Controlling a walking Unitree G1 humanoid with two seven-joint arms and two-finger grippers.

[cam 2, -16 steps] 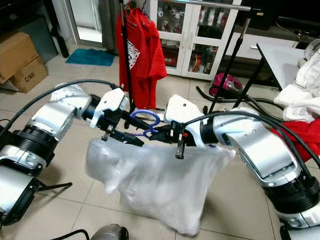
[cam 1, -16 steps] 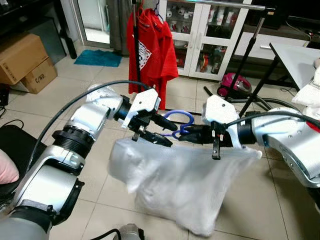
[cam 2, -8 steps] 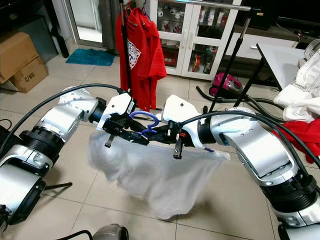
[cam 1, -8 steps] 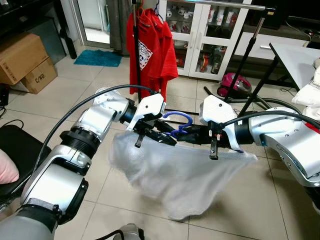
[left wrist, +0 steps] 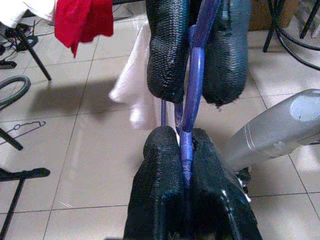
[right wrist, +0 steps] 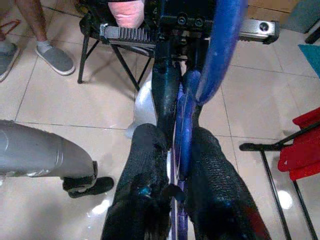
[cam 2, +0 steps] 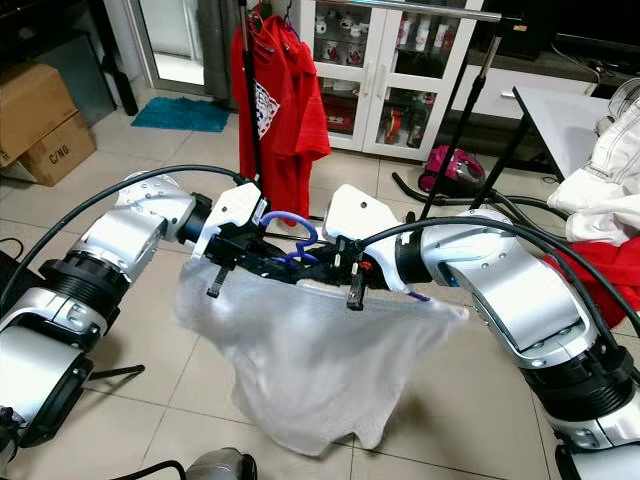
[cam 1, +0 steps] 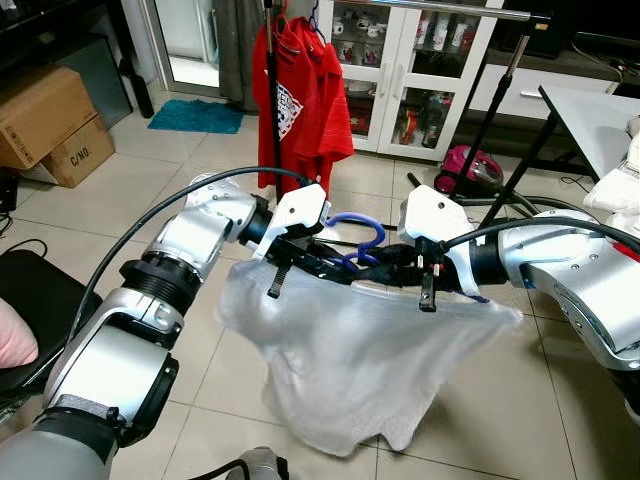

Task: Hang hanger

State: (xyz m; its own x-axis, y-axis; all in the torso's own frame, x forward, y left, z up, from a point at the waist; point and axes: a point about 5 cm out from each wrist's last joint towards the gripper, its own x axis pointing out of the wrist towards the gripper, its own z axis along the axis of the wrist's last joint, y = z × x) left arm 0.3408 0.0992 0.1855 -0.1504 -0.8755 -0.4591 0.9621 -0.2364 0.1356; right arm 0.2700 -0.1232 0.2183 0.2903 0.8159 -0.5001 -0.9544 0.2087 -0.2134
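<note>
While both arms meet at chest height, the left gripper (cam 1: 325,262) and right gripper (cam 1: 385,268) each have their fingers clenched on the blue plastic hanger (cam 1: 352,232), which carries a white translucent garment (cam 1: 350,360) draping toward the tiled floor (cam 1: 150,180). Its hook points up, well short of the metal clothes rail (cam 1: 440,10) holding a red T-shirt (cam 1: 305,95). Risk, judged: the loose garment may slide off one shoulder if the hanger tilts, or the hook may miss the rail.

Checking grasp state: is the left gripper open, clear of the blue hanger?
No, the left gripper is shut on the blue hanger, its rod pinched between the fingers.
</note>
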